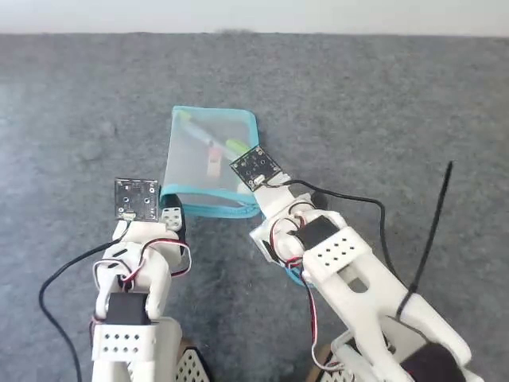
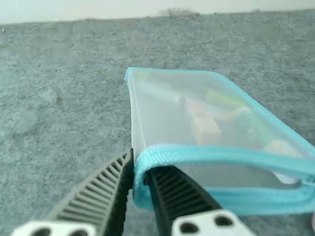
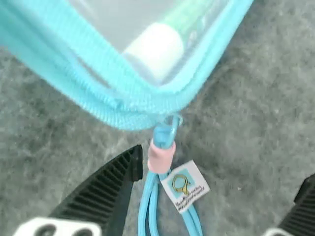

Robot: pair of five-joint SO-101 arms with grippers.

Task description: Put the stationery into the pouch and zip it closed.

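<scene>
Pinching pouch (image 1: 184, 171) hem corner: left end effector (image 2: 140, 169). Pouch centre frame, stationery (image 1: 227, 146) inside. Wide open: right end effector (image 3: 221, 172), straddling zipper cord (image 3: 147, 206). Risks: closing on tag (image 3: 184, 186), missing thin cord; hem slipping under tug, pouch dragging across desk (image 1: 398, 103).

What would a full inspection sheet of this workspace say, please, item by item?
Surface: grey carpet-like mat, flat.
Job's things: a translucent pouch with turquoise edging lies on the mat. The stationery is inside. The zip is open, with its slider at the pouch's corner and the pull cord hanging from it.
Clutter: nothing seen.
Grippers: the left gripper is shut on the pouch's near edge. The right gripper is open, astride the pull cord.
Cables: black cables run from both arms over the mat.
Surroundings: pale wall beyond the mat.
</scene>
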